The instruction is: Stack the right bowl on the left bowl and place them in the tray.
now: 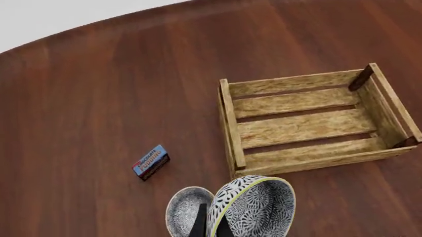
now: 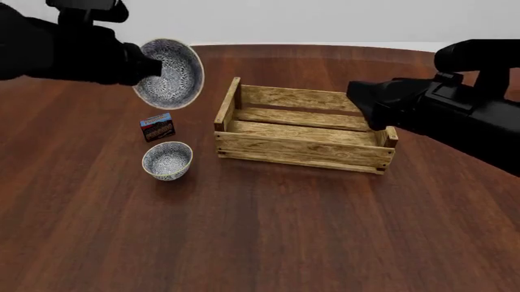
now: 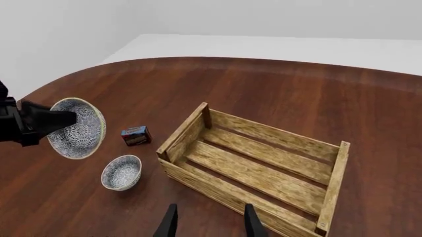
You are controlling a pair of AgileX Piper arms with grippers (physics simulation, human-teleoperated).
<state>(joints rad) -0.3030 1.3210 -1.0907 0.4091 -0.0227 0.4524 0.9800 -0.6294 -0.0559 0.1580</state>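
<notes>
One patterned bowl hangs tilted on its side above the table's left, with my left gripper shut on its rim. The left wrist view shows that bowl close up, with the gripper on its rim. The other bowl stands upright on the table below it, left of the tray. Looks alone do not show which is the right bowl and which the left. My right gripper is open and empty, hovering over the tray's near-right side. The tray holds nothing.
A small blue-and-red box lies on the table between the two bowls, left of the tray's near-left corner. The dark wooden table's rounded far edge runs behind the tray.
</notes>
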